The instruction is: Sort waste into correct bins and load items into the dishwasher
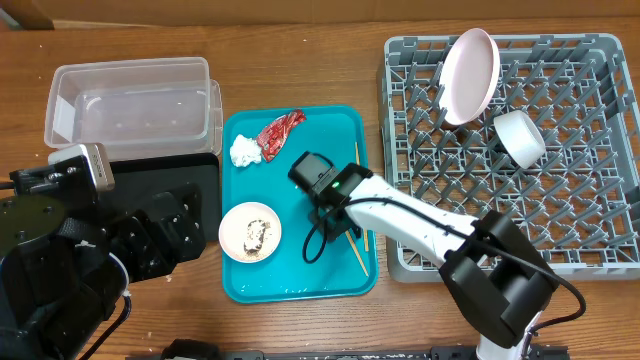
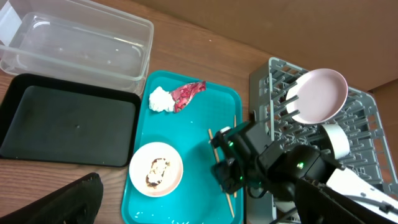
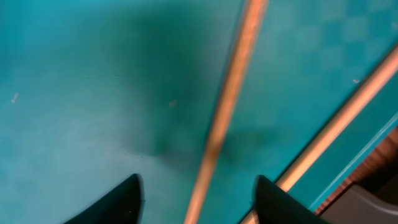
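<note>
on the teal tray (image 1: pixel 290 290), the right gripper (image 3: pixel 196 186) is down low over the chopsticks (image 1: pixel 357 255), its jaws spread apart and not gripping; in the wrist view one blurred chopstick (image 3: pixel 230 93) runs between the two dark fingertips while the other chopstick (image 3: pixel 348 118) lies out by the right-hand finger, near the tray's edge. a food bowl (image 1: pixel 250 232) with rice and brownish scraps sits at the tray's left side, and the white napkin (image 1: pixel 245 151) touches the red wrapper (image 1: pixel 281 130) at the far end. the clear tub (image 1: pixel 140 110) and black tray (image 2: pixel 68 127) lie side by side left of the teal tray. in the dish rack (image 1: pixel 580 200) the pale plate (image 1: pixel 470 75) stands tilted on edge, a white bowl (image 1: pixel 520 138) just beside it. the left gripper (image 2: pixel 71 198) shows large at the left of the overhead view, fully open
</note>
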Controlling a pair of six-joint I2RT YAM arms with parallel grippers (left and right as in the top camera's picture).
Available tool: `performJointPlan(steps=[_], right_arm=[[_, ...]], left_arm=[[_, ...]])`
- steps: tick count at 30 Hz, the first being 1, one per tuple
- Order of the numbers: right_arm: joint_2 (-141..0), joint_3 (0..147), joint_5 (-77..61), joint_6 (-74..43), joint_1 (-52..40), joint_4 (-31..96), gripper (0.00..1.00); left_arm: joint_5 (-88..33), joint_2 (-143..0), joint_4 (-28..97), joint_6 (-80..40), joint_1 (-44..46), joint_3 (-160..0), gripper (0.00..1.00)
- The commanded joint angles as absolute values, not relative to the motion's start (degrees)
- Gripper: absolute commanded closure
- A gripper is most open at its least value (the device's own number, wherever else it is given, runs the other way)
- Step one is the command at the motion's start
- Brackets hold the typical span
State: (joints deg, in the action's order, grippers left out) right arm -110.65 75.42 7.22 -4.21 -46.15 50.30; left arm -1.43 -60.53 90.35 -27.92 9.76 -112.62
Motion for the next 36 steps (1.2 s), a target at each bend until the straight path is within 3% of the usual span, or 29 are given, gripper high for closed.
performJointPlan(steps=[1, 3, 5, 8, 11, 20, 23, 30, 36], right_arm=[[-110.4, 75.4, 1.5, -2.0, -44.1, 49.1, 0.60], [-110.8, 74.1, 1.4, -1.4, -43.9, 48.4, 0.67], [-110.9, 73.3, 1.8, -1.1, -43.9, 48.2, 0.60], [-110.9, 73.3, 1.8, -0.3, -43.8, 48.3, 0.63], [-111.4, 72.6, 1.8, 1.8, -43.6, 48.1, 0.56], [-113.1, 72.3, 0.7, 3.5, -43.2, 47.5, 0.62], [-113.7, 72.3, 0.2, 4.7, -43.2, 47.4, 0.78], [-113.4, 74.8, 2.3, 1.6, -43.2, 51.0, 0.96], [-106.9, 84.0, 2.5, -1.8, -43.0, 58.2, 0.96]], left_arm=[[-1.5, -60.7, 90.2, -27.4, 9.7, -113.0, 0.00], [-1.5, -60.7, 90.2, -27.4, 9.7, -113.0, 0.00], [-1.5, -60.7, 90.2, -27.4, 9.7, -113.0, 0.00], [-1.5, -60.7, 90.2, -27.4, 9.7, -113.0, 0.00], [-1.5, -60.7, 90.2, -27.4, 9.7, -113.0, 0.00], [-1.5, -60.7, 90.2, -27.4, 9.7, -113.0, 0.00], [-1.5, -60.7, 90.2, -27.4, 9.7, -113.0, 0.00], [-1.5, -60.7, 90.2, -27.4, 9.7, -113.0, 0.00], [-1.5, -60.7, 90.2, -27.4, 9.7, -113.0, 0.00]])
